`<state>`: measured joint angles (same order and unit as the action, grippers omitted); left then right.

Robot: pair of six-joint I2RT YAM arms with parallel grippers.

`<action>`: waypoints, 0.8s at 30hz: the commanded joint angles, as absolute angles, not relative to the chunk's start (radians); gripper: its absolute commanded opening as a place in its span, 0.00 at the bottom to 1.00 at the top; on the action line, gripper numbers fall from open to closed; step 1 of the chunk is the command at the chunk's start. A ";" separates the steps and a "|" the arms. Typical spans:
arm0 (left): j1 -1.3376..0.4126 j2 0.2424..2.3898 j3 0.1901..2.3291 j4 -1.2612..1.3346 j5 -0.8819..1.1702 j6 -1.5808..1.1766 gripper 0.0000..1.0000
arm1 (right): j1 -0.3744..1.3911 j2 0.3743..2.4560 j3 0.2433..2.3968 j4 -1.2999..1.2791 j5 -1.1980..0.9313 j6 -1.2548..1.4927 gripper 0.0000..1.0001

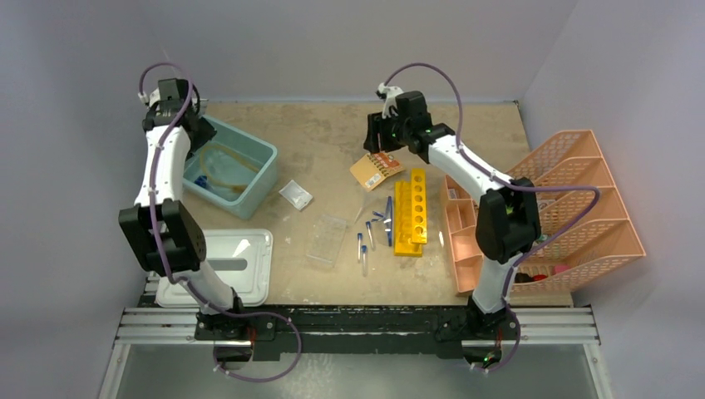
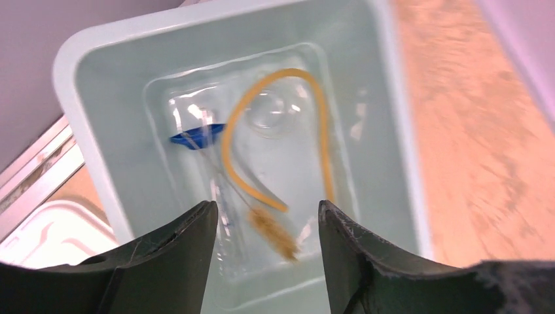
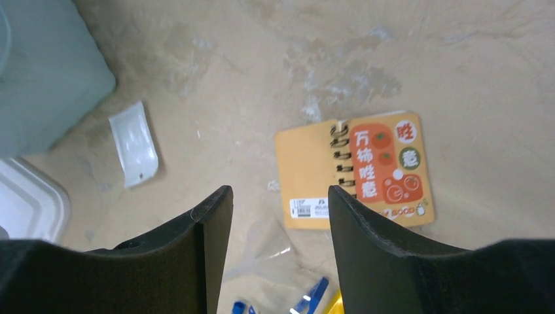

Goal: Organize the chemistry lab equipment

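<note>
My left gripper hangs open over the pale blue bin, with nothing between its fingers. In the bin lie a thin brush, a bent yellow tube, a blue-capped tube and a clear dish. Farther right, my right gripper is open above the table, just short of an orange spiral notebook. Two yellow racks lie side by side, with several blue-capped tubes loose to their left. A clear tube rack and a small bag rest mid-table.
A salmon-pink mesh organiser fills the right side of the table. A white tray sits at the front left beside the left arm. A clear funnel-like piece lies below the right gripper. Grey walls close the table's back and sides.
</note>
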<state>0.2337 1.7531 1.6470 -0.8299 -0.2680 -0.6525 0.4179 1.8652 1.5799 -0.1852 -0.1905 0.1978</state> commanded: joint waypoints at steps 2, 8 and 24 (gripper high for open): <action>0.147 1.589 1.670 -0.711 -0.177 -0.549 0.60 | 0.461 1.869 1.554 -0.312 -0.192 0.057 0.59; 0.080 1.481 1.554 -0.538 0.078 -0.503 0.70 | 0.501 1.916 1.519 -0.366 -0.191 0.034 0.60; -0.105 1.390 1.309 -0.346 0.324 -0.578 0.76 | 0.523 2.017 1.549 -0.419 -0.314 0.081 0.20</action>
<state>-0.0841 1.4429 1.3388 -0.4637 0.2543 -0.5442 0.5209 2.0262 1.5234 -0.4179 -0.2501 0.0719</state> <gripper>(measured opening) 0.759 0.275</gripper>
